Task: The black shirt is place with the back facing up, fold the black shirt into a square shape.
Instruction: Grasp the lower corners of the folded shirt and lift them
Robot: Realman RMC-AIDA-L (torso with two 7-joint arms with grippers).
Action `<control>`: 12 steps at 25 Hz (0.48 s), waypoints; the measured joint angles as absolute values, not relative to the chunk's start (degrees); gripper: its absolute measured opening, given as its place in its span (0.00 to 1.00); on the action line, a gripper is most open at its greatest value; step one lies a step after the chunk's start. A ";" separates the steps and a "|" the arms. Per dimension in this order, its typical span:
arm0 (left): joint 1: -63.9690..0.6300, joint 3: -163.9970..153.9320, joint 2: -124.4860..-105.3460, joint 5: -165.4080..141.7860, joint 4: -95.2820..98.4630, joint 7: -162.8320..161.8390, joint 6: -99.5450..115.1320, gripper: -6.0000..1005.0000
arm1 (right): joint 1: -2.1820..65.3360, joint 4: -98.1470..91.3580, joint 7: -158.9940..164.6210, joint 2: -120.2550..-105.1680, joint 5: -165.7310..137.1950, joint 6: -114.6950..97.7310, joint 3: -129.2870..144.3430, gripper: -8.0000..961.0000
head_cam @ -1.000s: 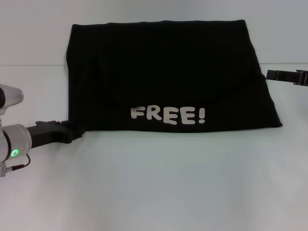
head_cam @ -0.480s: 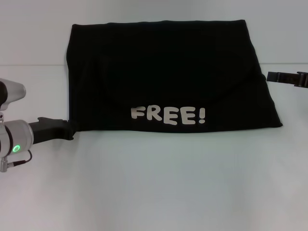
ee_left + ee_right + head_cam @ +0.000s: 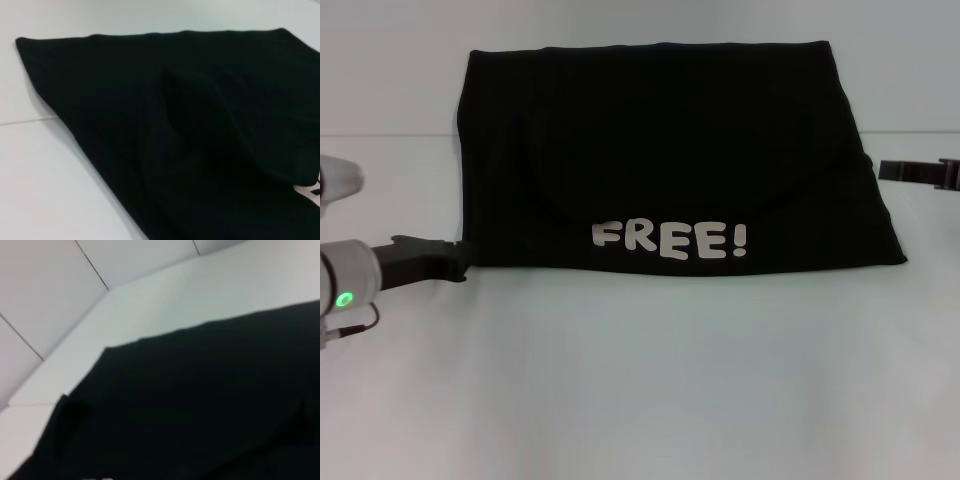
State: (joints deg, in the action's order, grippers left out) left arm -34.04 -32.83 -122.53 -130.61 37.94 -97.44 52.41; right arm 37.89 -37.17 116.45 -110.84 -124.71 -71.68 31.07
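Shirt: black shirt folded flat on counter | left hand beside its near-left corner; grip unclear | right hand off right edge; grip unclear

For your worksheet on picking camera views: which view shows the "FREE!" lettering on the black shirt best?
The head view: the whole "FREE!" lettering reads clearly near the black shirt's near edge. The left wrist view catches only a pale sliver at its edge; the right wrist view shows no readable lettering.

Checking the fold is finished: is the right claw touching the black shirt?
Apart. The head view shows bare table between the right claw and the black shirt.
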 joint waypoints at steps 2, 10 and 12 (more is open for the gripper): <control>-33.32 -32.54 -122.51 -130.62 39.73 -98.21 54.41 0.00 | 38.07 -37.17 117.59 -110.68 -126.55 -71.25 31.08 0.54; -31.71 -32.81 -122.40 -131.08 42.94 -99.38 58.72 0.00 | 38.08 -37.19 120.60 -110.55 -130.56 -69.50 31.11 0.54; -31.66 -32.78 -122.35 -131.74 43.14 -99.39 59.05 0.00 | 38.49 -37.15 122.28 -110.57 -133.13 -68.92 31.12 0.54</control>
